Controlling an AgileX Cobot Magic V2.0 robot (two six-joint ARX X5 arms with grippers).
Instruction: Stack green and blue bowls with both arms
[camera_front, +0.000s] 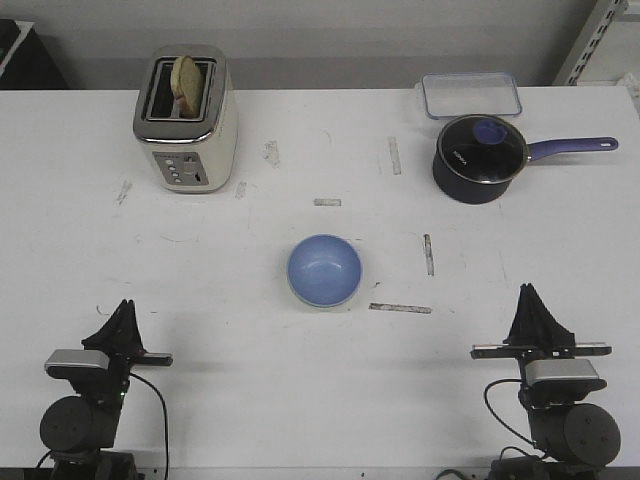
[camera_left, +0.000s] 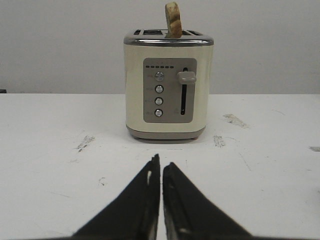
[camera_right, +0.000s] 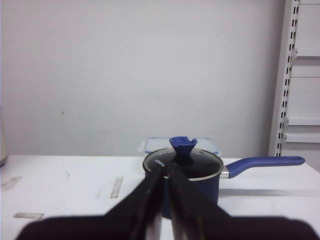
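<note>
A light periwinkle blue bowl sits upright near the middle of the white worktop, round and smooth, its mouth facing up; a thin pale rim shows along its near edge, though whether that is a second bowl beneath it cannot be told. Bare worktop lies all around it. A cream toaster with a slice of bread in its slot stands at the far left, and a dark navy pot with glass lid and long handle stands at the far right, just in front of a clear lidded container. The left hand and right hand are in the air above the near edge, well apart from the bowl, both with fingers pressed narrowly together, holding nothing.
</note>
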